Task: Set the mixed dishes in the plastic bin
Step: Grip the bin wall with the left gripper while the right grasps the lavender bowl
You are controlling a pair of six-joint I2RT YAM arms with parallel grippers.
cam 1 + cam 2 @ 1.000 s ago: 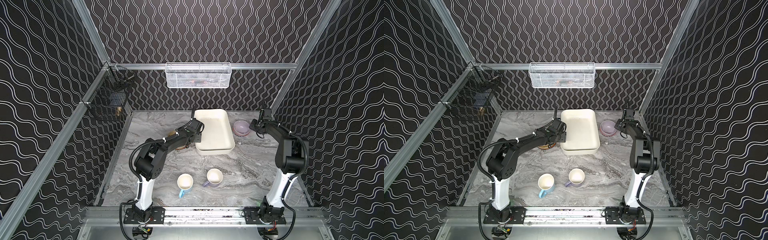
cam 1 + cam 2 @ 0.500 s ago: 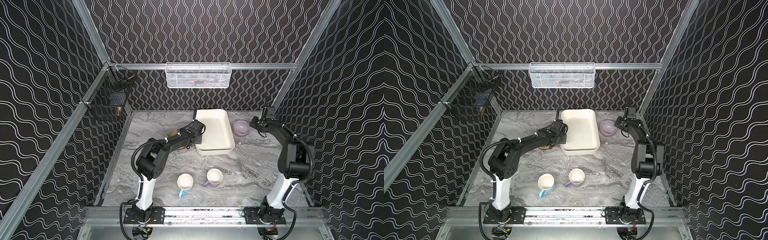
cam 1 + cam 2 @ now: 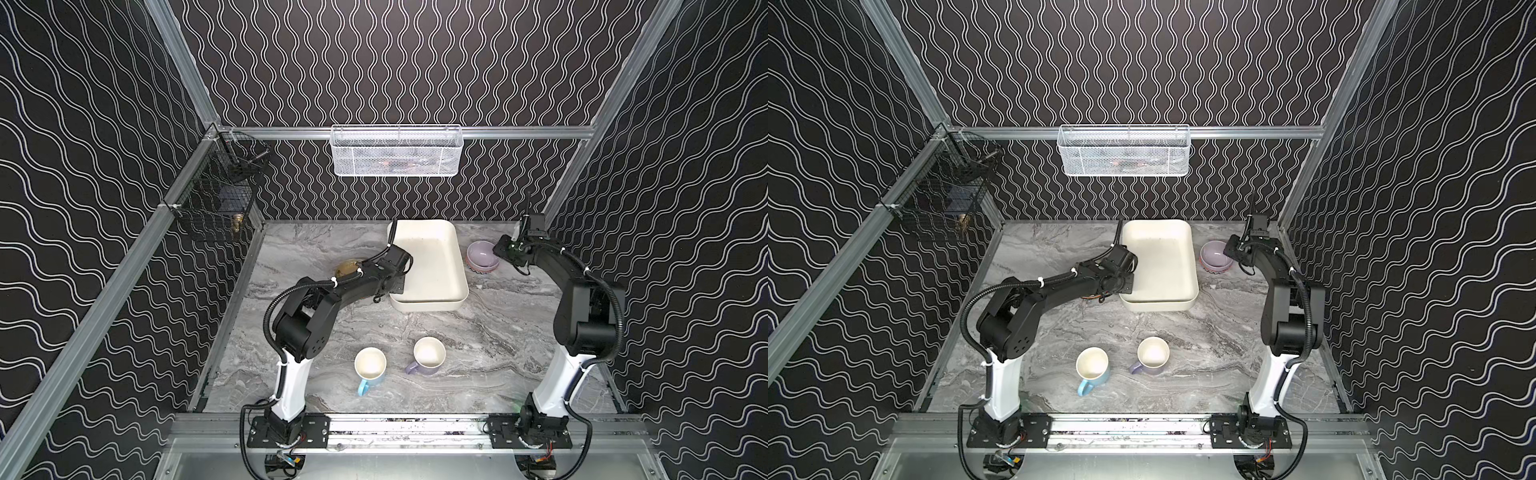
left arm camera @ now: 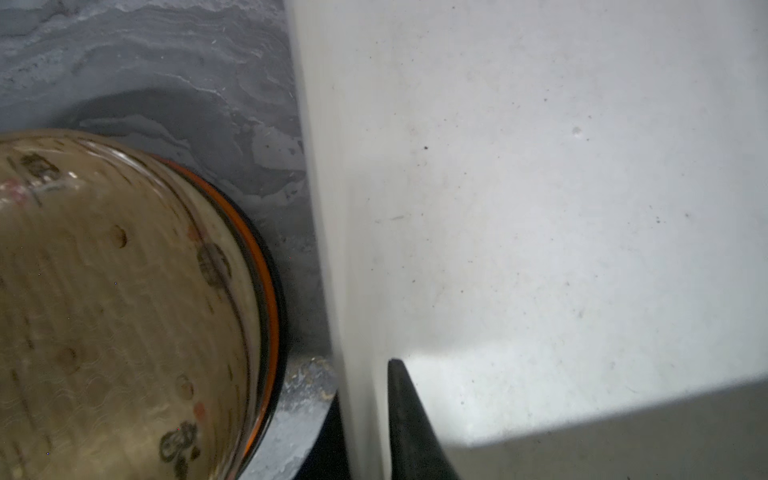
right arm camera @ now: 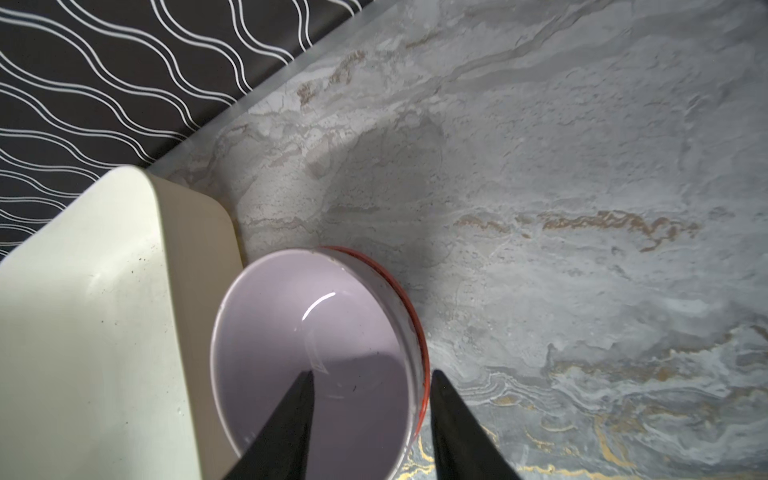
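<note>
Where the work takes place: a grey marbled tabletop (image 3: 498,324), boxed in by black walls (image 3: 374,62) printed with white wavy lines and framed by aluminium rails (image 3: 519,132).
Above the rear edge: a white wire-mesh basket (image 3: 397,151) hangs from the back rail, over the far end of the table.
Back-left corner: a black wire basket (image 3: 216,208) hangs from the side rail, clear of the surface.
Back centre: the plastic bin (image 3: 432,266), cream-white, sits with its long sides running front to back and its far end near the rear wall.
Left of the bin: a patterned bowl (image 4: 124,311), brownish with dark motifs, stands on the table just outside the bin's left wall, with an orange plate (image 4: 272,307) showing beneath it.
Left arm: the left gripper (image 4: 365,386) is drawn narrow on the bin's left wall, one finger inside it and one outside.
Right of the bin: a lavender bowl (image 5: 291,324) sits just beside the bin, resting on a red-rimmed dish (image 5: 419,328).
Right arm: the right gripper (image 5: 372,374) is partly spread astride the lavender bowl's rim, one finger over the inside and one outside.
Front of the table: a light-blue mug (image 3: 370,365) and a lilac mug (image 3: 428,355) stand upright side by side, white insides showing, well apart from the bin.
</note>
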